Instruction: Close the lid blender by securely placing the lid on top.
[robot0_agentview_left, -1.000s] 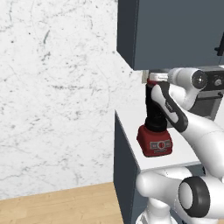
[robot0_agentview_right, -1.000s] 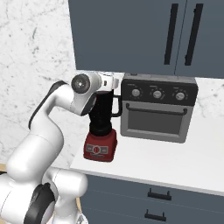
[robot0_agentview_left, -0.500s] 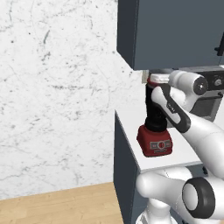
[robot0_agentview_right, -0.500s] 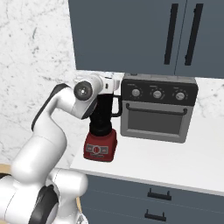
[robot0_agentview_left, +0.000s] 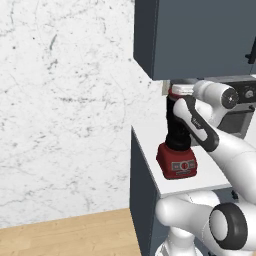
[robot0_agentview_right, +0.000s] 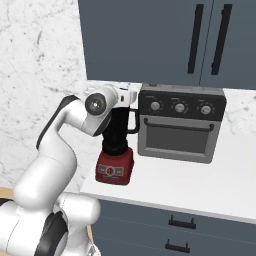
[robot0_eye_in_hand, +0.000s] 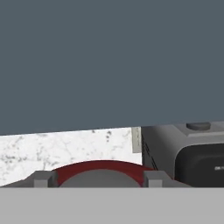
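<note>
The blender (robot0_agentview_left: 176, 161) stands near the counter's left end, with a boxy red base (robot0_agentview_right: 115, 168) and a dark jar (robot0_agentview_right: 120, 131) above it. The red lid (robot0_agentview_left: 174, 93) lies at the jar's rim, directly under my white hand. In the hand view the lid (robot0_eye_in_hand: 99, 167) is a red arc around a grey disc, low in the picture. My gripper (robot0_eye_in_hand: 98, 178) is open over the lid, with one fingertip (robot0_eye_in_hand: 43, 178) at each side of it. My gripper (robot0_agentview_left: 180, 90) hovers just under the wall cabinet.
A grey oven (robot0_agentview_right: 180, 124) with three knobs stands right beside the blender on the white counter (robot0_agentview_right: 200, 185). Dark wall cabinets (robot0_agentview_right: 150, 40) hang close above my hand. Marble wall (robot0_agentview_left: 65, 100) is to the left, and the counter's left edge is near the blender.
My hand stays on top of the jar with the lid. The arm's elbow has sunk slightly. The blender has not moved.
</note>
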